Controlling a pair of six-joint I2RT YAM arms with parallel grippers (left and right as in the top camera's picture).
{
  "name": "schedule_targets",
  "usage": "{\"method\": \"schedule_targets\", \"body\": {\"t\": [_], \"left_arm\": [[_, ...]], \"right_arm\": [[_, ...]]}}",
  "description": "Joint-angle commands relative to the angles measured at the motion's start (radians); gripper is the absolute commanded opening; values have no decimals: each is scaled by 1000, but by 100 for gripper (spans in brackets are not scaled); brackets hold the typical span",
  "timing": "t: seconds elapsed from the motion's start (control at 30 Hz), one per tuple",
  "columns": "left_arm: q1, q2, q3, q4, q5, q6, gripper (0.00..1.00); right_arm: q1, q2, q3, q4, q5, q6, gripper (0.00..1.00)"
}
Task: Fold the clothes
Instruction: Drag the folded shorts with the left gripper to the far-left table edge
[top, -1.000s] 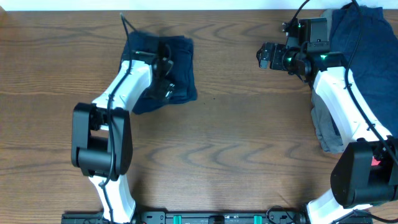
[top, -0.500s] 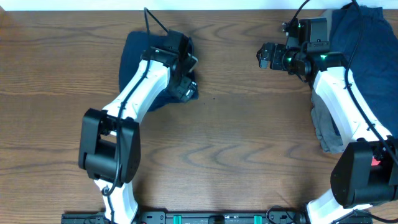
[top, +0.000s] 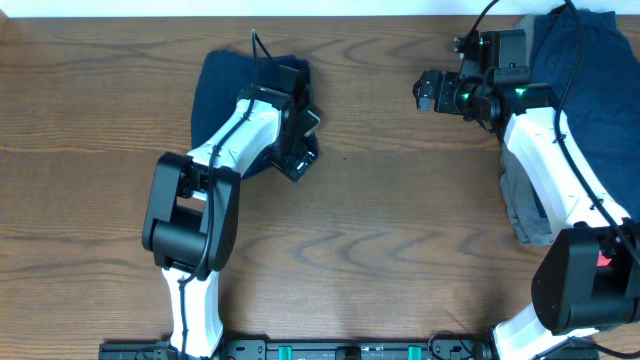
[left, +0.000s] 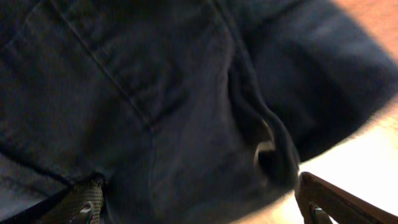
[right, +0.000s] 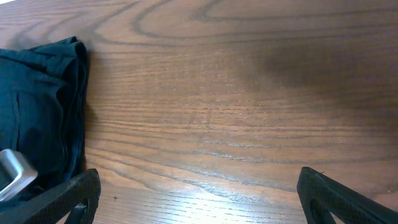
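Folded dark navy shorts (top: 225, 95) lie on the wooden table at the back left. My left gripper (top: 298, 152) hangs over their right edge. In the left wrist view the navy fabric (left: 174, 93) fills the frame, with a seam and a fold, and my left gripper's (left: 199, 210) fingers stand wide apart with cloth between them, open. My right gripper (top: 427, 91) is open over bare wood, to the right of the shorts. In the right wrist view my right gripper (right: 199, 199) is open and empty, and the shorts (right: 37, 106) show at the left edge.
A pile of other clothes sits at the far right: navy cloth (top: 600, 90), a grey piece (top: 525, 215) and a bit of coral-red (top: 605, 258), partly under my right arm. The table's back edge (top: 350, 14) runs just behind the shorts.
My left arm has swung right across the shorts, from their middle to their right edge. The right arm has not moved.
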Motion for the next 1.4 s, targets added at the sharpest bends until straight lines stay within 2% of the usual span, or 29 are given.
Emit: {"method": "schedule_targets", "body": {"t": [0.0, 0.17, 0.4, 0.73, 0.9, 1.1, 1.37], "left_arm": [[42, 46, -13, 5, -49, 16, 98], [118, 87, -13, 60, -101, 18, 98], [230, 147, -13, 228, -100, 19, 98], [289, 170, -13, 375, -100, -60, 98], [295, 170, -13, 406, -100, -58, 98], [307, 170, -13, 409, -101, 1, 98], [386, 170, -13, 398, -100, 11, 98]], "right_arm": [[-2, 5, -12, -3, 6, 4, 99], [-2, 5, -12, -3, 6, 4, 99], [-1, 29, -12, -3, 10, 4, 99], [24, 114, -12, 21, 9, 5, 99], [26, 119, -12, 46, 10, 5, 99], [26, 119, -12, 51, 9, 5, 99], [26, 119, -12, 50, 9, 5, 99]]}}
